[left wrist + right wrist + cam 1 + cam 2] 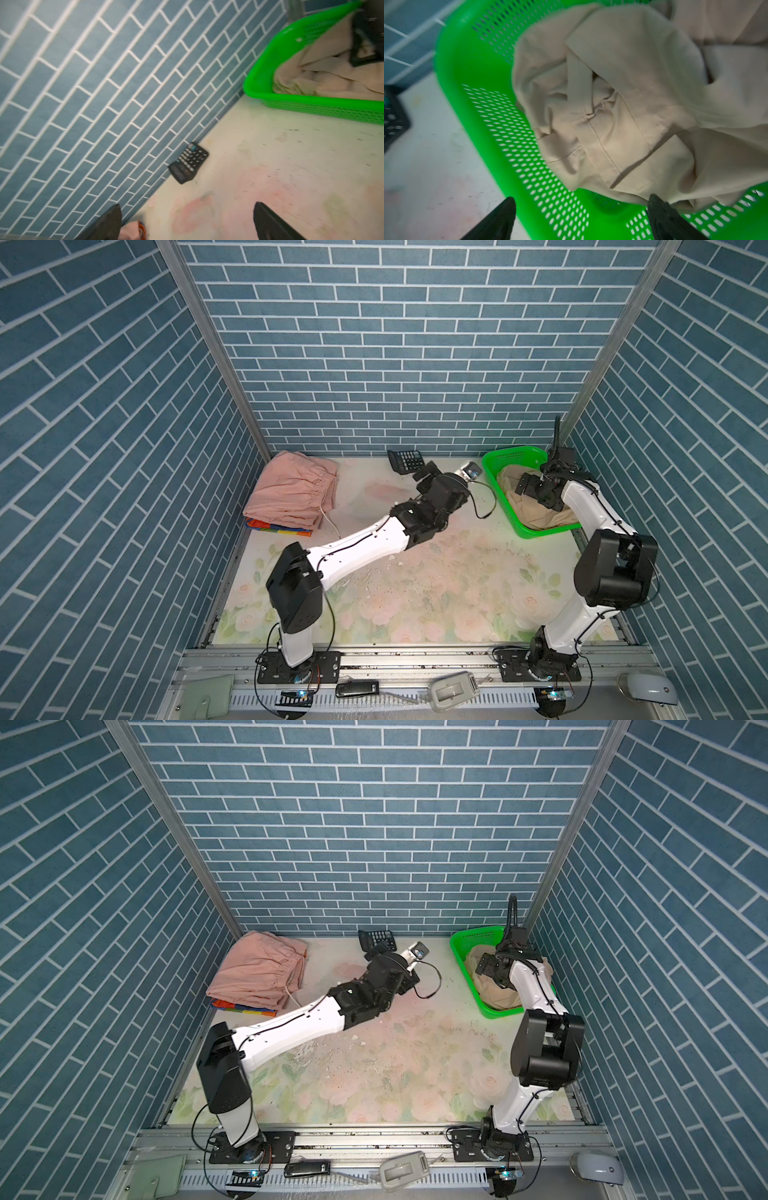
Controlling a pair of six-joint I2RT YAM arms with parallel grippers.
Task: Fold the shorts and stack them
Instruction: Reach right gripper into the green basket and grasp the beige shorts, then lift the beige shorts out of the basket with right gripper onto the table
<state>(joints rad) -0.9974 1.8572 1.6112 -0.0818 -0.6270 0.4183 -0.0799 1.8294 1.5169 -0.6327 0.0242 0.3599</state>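
Beige shorts (623,108) are targeted in far-right basket (471,62); left gripper (187,204) and right gripper (582,199) are spread, empty. Hem pinch is probably required next.

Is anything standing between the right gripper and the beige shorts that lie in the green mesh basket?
Nothing covers the crumpled beige shorts; they lie exposed. However, in the right wrist view the side wall of the green plastic mesh basket shows between the fingers of the open right gripper, so one finger might catch it on a straight descent.
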